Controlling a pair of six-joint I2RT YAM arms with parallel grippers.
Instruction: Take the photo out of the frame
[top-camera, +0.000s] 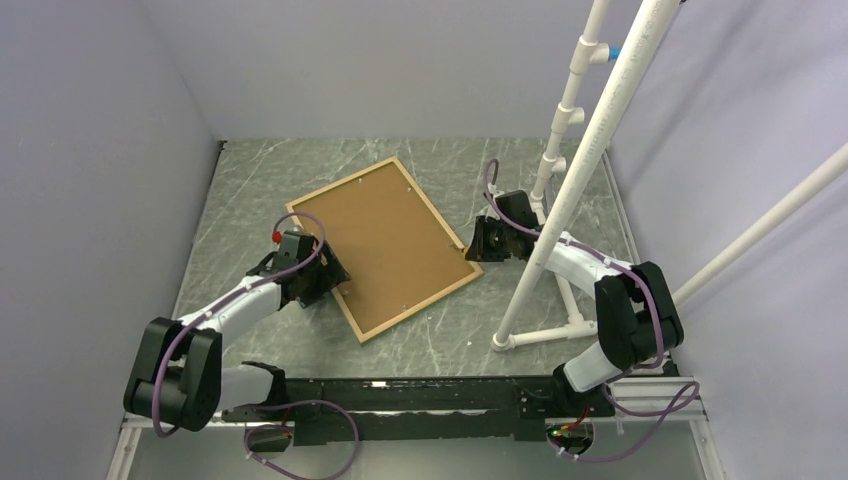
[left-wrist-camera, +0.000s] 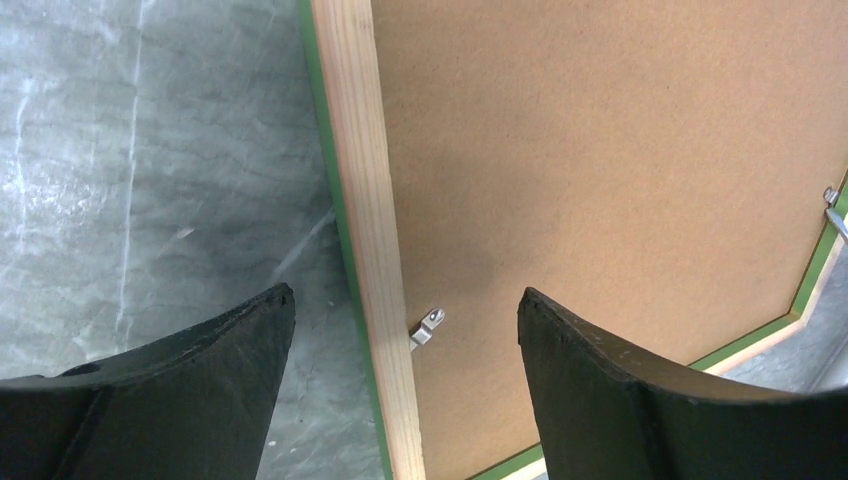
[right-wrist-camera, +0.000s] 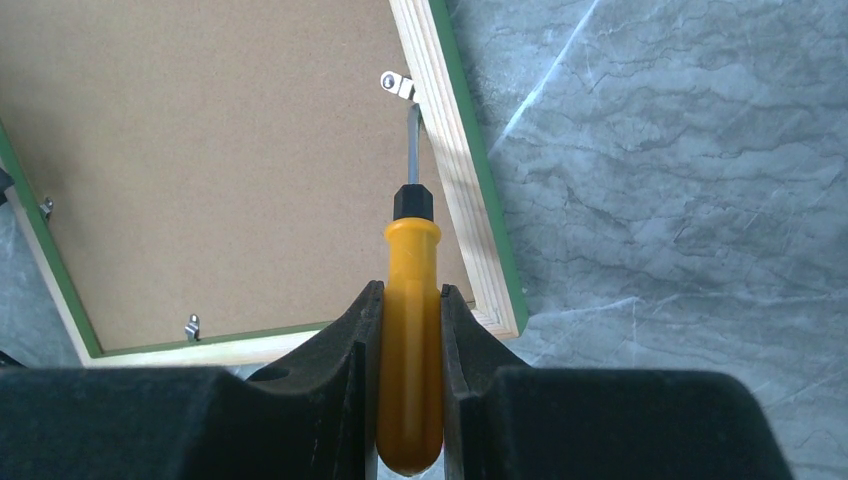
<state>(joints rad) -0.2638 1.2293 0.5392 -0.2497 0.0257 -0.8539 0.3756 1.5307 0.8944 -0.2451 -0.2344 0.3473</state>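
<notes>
Currently the frame (right-wrist-camera: 455, 190) lies face-down on the table (right-wrist-camera: 650, 200), backing board (top-camera: 380, 245) up. The photo is hidden under the board, so it is not visible. Right gripper (right-wrist-camera: 410, 292) is clenched on a yellow-handled screwdriver (right-wrist-camera: 410, 250); the blade reaches ahead of the fingers to a metal clip (right-wrist-camera: 397, 85) at the wood rim. Left gripper (left-wrist-camera: 405, 295) is spread wide, grasping nothing. The rim runs between its fingers, with a second clip (left-wrist-camera: 428, 325) inside the gap. Step in hand, by my reading: turning the clips off the board. To do it well, keep the tip low against the clip, swing it sideways toward the rim, and press lightly so the frame does not skid.
</notes>
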